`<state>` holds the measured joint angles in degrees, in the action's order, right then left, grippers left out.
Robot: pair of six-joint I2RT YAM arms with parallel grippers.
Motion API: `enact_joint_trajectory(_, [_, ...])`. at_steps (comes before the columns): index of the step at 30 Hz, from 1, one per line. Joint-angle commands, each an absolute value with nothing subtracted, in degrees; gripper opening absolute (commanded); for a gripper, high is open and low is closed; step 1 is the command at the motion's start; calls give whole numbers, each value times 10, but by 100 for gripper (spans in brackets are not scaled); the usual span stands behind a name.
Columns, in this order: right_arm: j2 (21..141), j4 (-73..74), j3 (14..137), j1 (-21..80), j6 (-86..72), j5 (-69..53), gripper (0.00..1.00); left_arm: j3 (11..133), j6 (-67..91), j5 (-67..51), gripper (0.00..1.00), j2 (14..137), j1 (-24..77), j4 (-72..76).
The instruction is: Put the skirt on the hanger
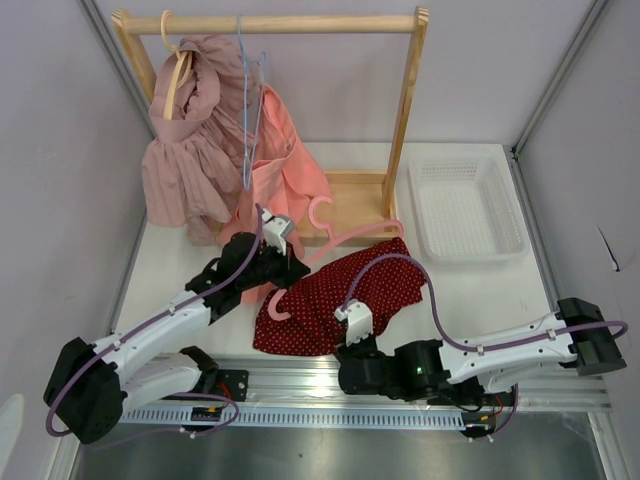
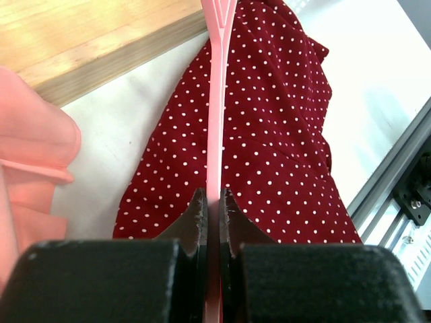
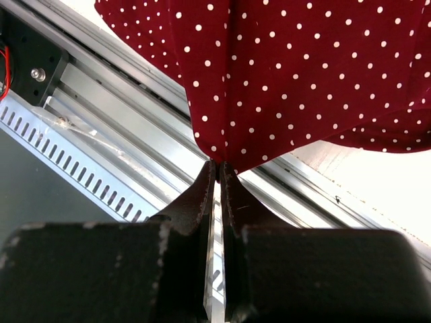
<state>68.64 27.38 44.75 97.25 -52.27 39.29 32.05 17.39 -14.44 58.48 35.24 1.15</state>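
The dark red polka-dot skirt (image 1: 340, 290) is partly lifted off the white table in front of the rack. The slim pink hanger (image 1: 360, 236) lies across the skirt's far side, with one curved end by the rack base. My left gripper (image 1: 290, 270) is shut on the hanger's thin bar (image 2: 217, 101), with the skirt (image 2: 269, 134) under and beyond it. My right gripper (image 1: 345, 338) is shut on the skirt's near edge (image 3: 303, 67), pinching a fold at the fingertips (image 3: 210, 176) above the aluminium rail.
A wooden clothes rack (image 1: 405, 110) stands at the back. It holds a mauve ruffled garment (image 1: 185, 150), a salmon garment (image 1: 285, 170), a blue wire hanger (image 1: 247, 110) and a wooden hanger (image 1: 175, 70). A white basket (image 1: 465, 205) sits at right. The rail (image 1: 420, 395) runs along the near edge.
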Motion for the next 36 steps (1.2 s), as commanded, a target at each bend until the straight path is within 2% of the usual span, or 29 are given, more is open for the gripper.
enact_joint_trajectory(1, [667, 271, 438, 988, -534, 417, 4, 380, 149, -93, 0, 574, 348, 16])
enact_joint_trajectory(12, [624, 297, 413, 1011, -573, 432, 4, 411, 136, -98, 0, 544, 349, -53])
enact_joint_trajectory(18, [648, 237, 409, 1025, -541, 409, 4, 422, 149, -72, 0, 474, 350, -84])
enact_joint_trajectory(22, [694, 266, 425, 1033, -549, 410, 4, 450, 135, -59, 0, 469, 352, -132])
enact_joint_trajectory(27, [687, 234, 390, 1042, -567, 391, 6, 467, 135, -67, 0, 450, 353, -139])
enact_joint_trajectory(31, [693, 225, 408, 1042, -549, 398, 12, 504, 124, -91, 0, 437, 366, -162])
enact_joint_trajectory(34, [714, 218, 436, 1025, -520, 390, 28, 536, 116, -109, 0, 433, 375, -183])
enact_joint_trajectory(35, [724, 214, 443, 1012, -512, 387, 40, 540, 115, -116, 0, 433, 377, -189])
enact_joint_trajectory(36, [727, 206, 456, 1008, -491, 383, 48, 541, 114, -130, 0, 432, 378, -190])
